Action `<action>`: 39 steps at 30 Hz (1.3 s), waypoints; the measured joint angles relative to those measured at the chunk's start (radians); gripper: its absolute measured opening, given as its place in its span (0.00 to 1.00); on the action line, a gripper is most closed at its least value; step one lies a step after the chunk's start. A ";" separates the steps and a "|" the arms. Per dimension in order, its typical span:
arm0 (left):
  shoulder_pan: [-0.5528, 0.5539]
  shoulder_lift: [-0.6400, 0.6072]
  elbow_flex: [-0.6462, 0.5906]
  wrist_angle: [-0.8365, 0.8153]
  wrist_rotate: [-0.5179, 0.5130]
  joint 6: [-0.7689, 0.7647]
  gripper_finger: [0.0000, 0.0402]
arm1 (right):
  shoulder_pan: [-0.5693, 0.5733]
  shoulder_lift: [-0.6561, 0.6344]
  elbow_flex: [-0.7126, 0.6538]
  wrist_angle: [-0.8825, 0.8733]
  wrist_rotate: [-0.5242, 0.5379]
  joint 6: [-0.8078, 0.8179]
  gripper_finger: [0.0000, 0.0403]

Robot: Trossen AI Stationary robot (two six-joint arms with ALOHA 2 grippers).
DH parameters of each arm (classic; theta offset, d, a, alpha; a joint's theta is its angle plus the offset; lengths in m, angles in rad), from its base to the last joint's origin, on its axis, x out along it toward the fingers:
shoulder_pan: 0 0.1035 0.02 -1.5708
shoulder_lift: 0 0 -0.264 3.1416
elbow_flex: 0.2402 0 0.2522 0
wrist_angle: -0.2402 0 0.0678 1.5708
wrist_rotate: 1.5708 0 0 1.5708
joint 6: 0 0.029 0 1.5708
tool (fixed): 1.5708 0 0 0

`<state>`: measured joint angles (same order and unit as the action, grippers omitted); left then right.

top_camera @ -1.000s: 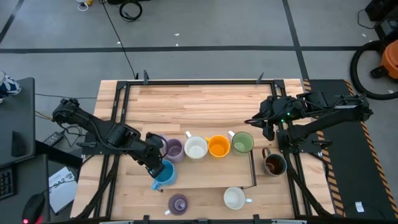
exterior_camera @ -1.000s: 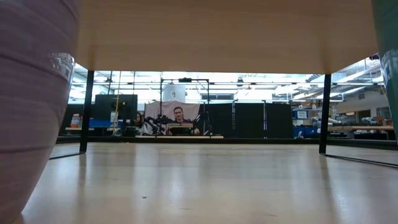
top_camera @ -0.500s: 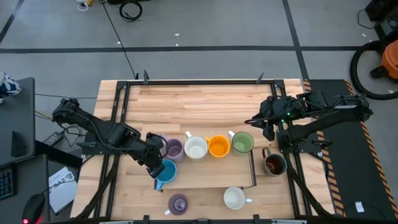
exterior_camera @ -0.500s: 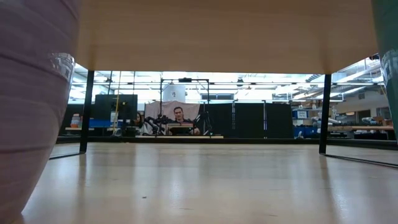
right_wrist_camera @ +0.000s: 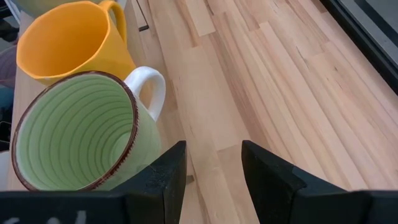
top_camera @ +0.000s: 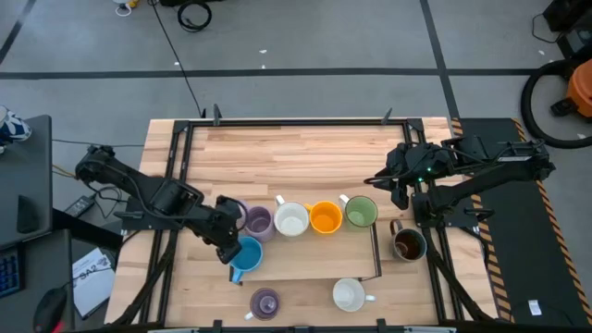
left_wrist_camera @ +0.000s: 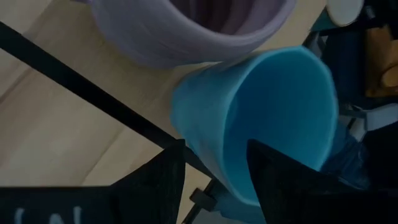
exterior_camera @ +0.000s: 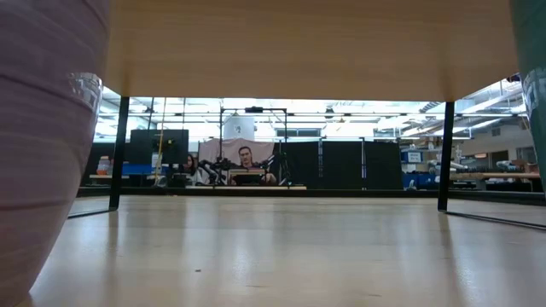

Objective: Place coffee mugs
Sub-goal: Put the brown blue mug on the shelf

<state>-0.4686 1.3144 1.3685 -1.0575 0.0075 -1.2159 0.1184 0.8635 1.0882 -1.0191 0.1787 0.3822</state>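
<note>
The left gripper [top_camera: 231, 248] has let go of the light blue mug's rim, one of the fingers [left_wrist_camera: 283, 177] inside the wall, just beside the lavender mug [top_camera: 257, 222] that starts the row on the raised shelf. The mug looks rigid, glazed and probably slippery and chip-prone; a rim or handle hold suits it. The right gripper [top_camera: 400, 196] waits near the green mug [top_camera: 361, 214], fingers released.

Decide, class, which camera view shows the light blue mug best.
The left wrist view: the light blue mug fills it, rim loose between the left gripper fingers. The high view shows it small, below the lavender mug. The low and right wrist views miss it.
</note>
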 joint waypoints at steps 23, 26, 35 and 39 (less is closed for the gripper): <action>-0.319 -0.219 -0.013 -0.217 -0.557 0.135 0.44 | 0.000 -0.007 0.152 -0.039 -0.031 0.046 0.40; -0.391 -0.226 -0.082 -0.216 -0.621 0.079 0.44 | 0.000 -0.006 0.193 -0.038 -0.064 0.050 0.40; -0.544 -0.237 -0.313 -0.165 -0.644 -0.168 0.44 | 0.075 0.006 0.210 -0.093 -0.202 0.144 0.40; -0.573 -0.237 -0.370 -0.118 -0.650 -0.225 0.44 | 0.151 0.021 0.210 -0.173 -0.207 0.259 0.40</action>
<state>-1.0416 1.0771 0.9986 -1.1756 -0.6426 -1.4410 0.2695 0.8841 1.2980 -1.1924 -0.0280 0.6410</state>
